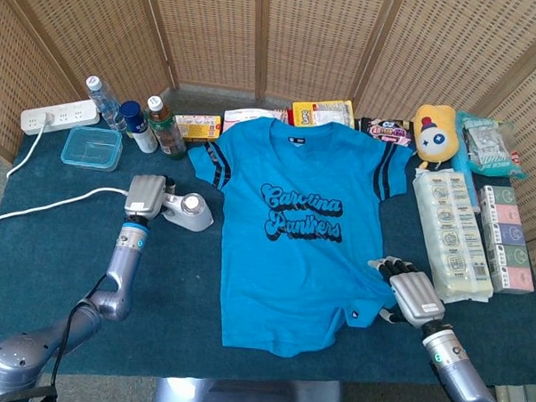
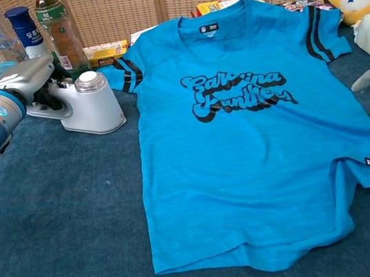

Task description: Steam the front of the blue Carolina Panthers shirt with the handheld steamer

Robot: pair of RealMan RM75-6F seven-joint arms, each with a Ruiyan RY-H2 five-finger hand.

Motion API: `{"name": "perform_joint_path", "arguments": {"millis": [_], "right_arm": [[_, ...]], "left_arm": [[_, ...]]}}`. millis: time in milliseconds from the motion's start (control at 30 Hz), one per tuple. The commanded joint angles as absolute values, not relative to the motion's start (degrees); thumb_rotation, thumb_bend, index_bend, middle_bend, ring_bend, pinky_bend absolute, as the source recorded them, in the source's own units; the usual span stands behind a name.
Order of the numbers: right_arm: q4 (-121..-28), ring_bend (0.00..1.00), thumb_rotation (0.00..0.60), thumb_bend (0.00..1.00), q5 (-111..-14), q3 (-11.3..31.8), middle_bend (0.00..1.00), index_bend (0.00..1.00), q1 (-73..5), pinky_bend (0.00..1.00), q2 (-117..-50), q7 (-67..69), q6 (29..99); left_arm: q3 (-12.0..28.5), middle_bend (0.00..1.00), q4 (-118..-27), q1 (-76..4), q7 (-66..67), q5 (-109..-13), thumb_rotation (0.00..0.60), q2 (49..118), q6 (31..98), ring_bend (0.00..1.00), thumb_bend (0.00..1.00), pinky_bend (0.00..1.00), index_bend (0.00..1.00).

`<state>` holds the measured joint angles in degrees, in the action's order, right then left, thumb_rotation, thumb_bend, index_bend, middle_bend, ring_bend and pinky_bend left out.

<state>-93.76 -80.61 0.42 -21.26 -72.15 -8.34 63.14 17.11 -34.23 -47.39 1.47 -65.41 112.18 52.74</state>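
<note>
So far the shirt (image 1: pixel 298 233) lies flat, print up, apparently unsteamed: the left hand (image 1: pixel 146 197) grips the steamer (image 2: pixel 89 104) just off its left sleeve, and the right hand (image 1: pixel 409 293), fingers spread, holds nothing beside the hem

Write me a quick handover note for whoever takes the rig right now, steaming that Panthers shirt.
Left robot hand: grips the handle of the white handheld steamer, which sits on the table off the shirt's sleeve.
Right robot hand: fingers spread, holding nothing, at the shirt's hem corner on the robot's right.
Blue Carolina Panthers shirt: flat, front up, in the middle of the table; that hem corner is rumpled.
Done: steamer in hand, shirt laid out.
Left: bring the steamer over the shirt and pass it across the front; probably smooth the rumpled corner first.
</note>
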Motion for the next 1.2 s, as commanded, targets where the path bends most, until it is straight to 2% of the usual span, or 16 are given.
{"name": "perform_joint_path", "arguments": {"millis": [33, 200, 367, 667, 900, 1200], "right_arm": [[-93.85, 0.14, 0.600, 0.24, -80.56, 0.47, 0.19, 0.16, -21.16, 0.19, -72.01, -8.42, 63.35], [-94.11, 0.10, 0.600, 0.24, -80.71, 0.67, 0.15, 0.14, -20.72, 0.15, -71.47, -8.06, 64.34], [-94.33, 0.09, 0.600, 0.24, -81.10, 0.93, 0.15, 0.13, -20.29, 0.13, -70.81, -7.45, 65.47], [-95.26, 0.09, 0.600, 0.25, -81.90, 1.04, 0.15, 0.13, -19.67, 0.13, -69.40, -6.55, 66.75], [-95.46, 0.09, 0.600, 0.25, -81.91, 1.00, 0.15, 0.13, -19.62, 0.13, -69.20, -6.46, 66.56], [-95.56, 0.09, 0.600, 0.25, -81.58, 1.30, 0.15, 0.13, -19.75, 0.13, -69.18, -6.50, 66.24]], "left_arm": [[17.40, 0.75, -33.46, -47.76, 1.12, -65.42, 0.600, 112.85, 52.41, 0.69, 0.38, 0.70, 0.70], [17.47, 0.74, -32.57, -48.02, 0.57, -65.76, 0.600, 113.65, 52.26, 0.64, 0.36, 0.67, 0.70], [17.09, 0.66, -32.84, -47.93, -0.52, -66.73, 0.600, 113.77, 52.70, 0.55, 0.35, 0.63, 0.68], [16.63, 0.50, -34.48, -47.50, -0.90, -67.88, 0.600, 113.08, 53.31, 0.38, 0.33, 0.50, 0.49], [16.57, 0.30, -34.72, -47.33, -0.21, -67.83, 0.600, 113.06, 52.81, 0.18, 0.30, 0.33, 0.25], [16.54, 0.15, -34.95, -47.12, 0.05, -68.28, 0.600, 112.52, 53.04, 0.07, 0.29, 0.23, 0.06]]}}
